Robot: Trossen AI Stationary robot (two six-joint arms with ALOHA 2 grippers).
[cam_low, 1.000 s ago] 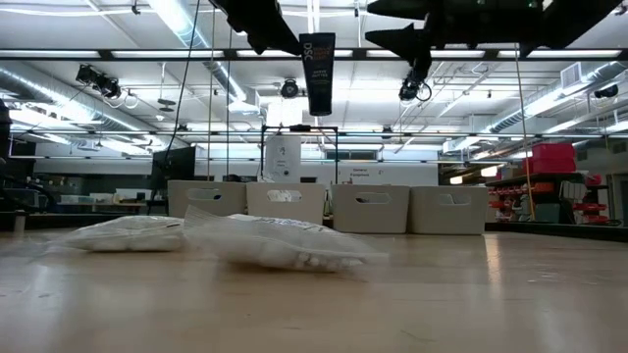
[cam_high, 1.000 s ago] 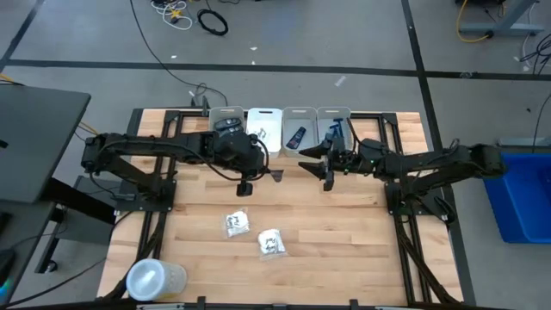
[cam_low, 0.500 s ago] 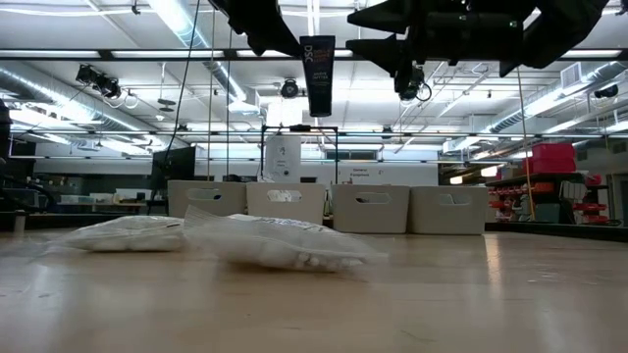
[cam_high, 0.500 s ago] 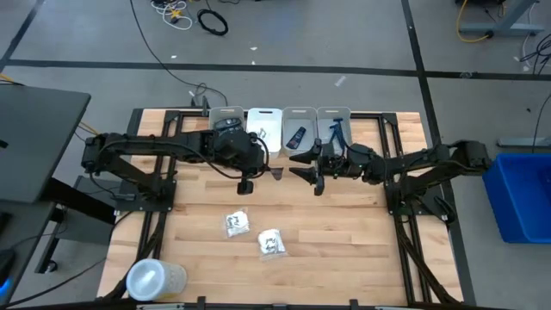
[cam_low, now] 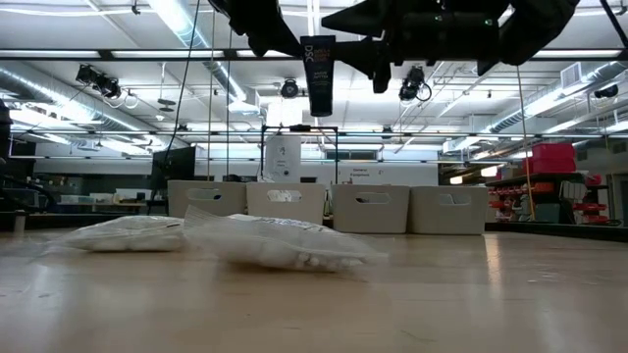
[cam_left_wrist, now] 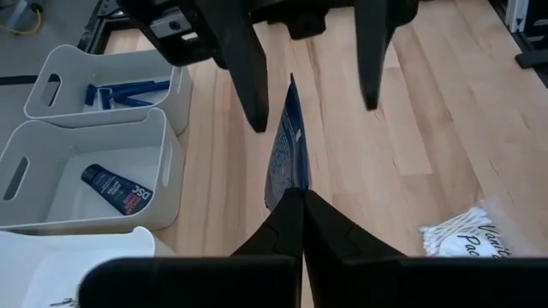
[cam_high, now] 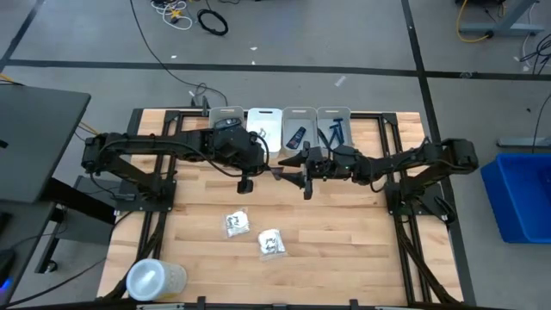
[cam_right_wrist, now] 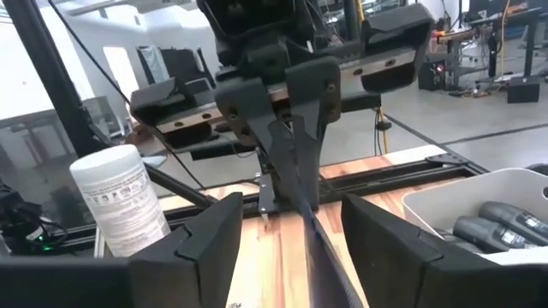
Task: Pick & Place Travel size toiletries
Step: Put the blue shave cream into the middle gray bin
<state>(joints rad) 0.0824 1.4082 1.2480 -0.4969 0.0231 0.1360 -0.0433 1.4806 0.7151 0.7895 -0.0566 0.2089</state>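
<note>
The left gripper is clamped on a dark tube, which hangs from it above the table. To its right, the right gripper stands half open, its fingers on either side of the tube's free end without touching. Two white packets lie on the table below the grippers. Behind them stand four bins; their contents are partly hidden by the arms.

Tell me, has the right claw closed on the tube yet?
No, the right claw stands open, one finger on each side of the tube held by the left claw.
</note>
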